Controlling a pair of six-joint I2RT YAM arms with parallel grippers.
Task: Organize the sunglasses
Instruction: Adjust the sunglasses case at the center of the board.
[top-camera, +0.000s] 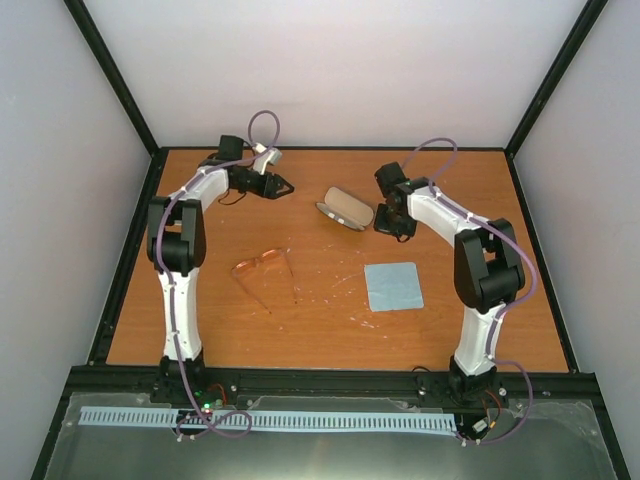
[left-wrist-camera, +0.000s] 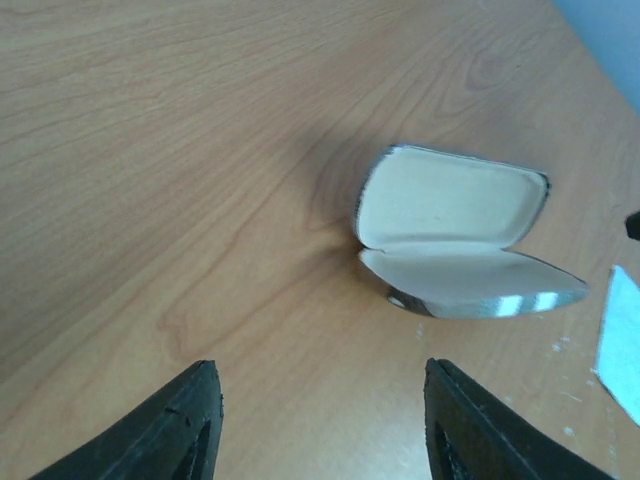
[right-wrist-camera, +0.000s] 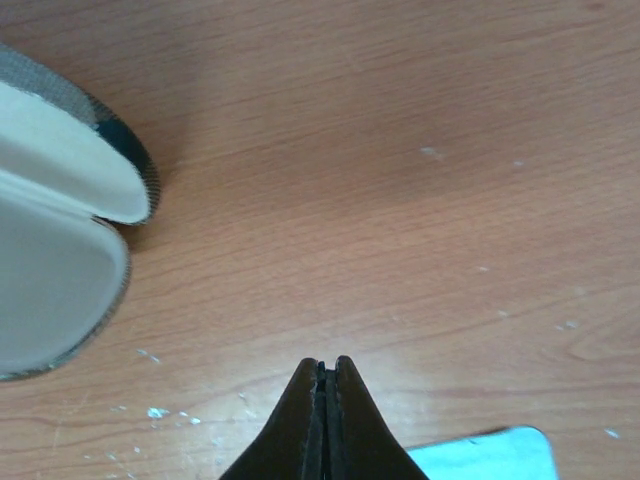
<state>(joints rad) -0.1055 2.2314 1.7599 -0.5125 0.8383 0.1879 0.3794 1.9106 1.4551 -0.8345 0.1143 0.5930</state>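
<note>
The sunglasses (top-camera: 262, 270), with orange-pink lenses and thin dark arms spread open, lie on the table left of centre, only in the top view. The tan case (top-camera: 345, 208) stands open at the back centre; it also shows in the left wrist view (left-wrist-camera: 455, 245) and at the left edge of the right wrist view (right-wrist-camera: 60, 250). My left gripper (top-camera: 284, 186) is open and empty, left of the case (left-wrist-camera: 320, 375). My right gripper (top-camera: 383, 222) is shut and empty, just right of the case (right-wrist-camera: 328, 365).
A light blue square cloth (top-camera: 393, 286) lies right of centre, its corner visible in the right wrist view (right-wrist-camera: 490, 455) and the left wrist view (left-wrist-camera: 622, 340). Black frame rails (top-camera: 130, 250) border the table, with white walls behind.
</note>
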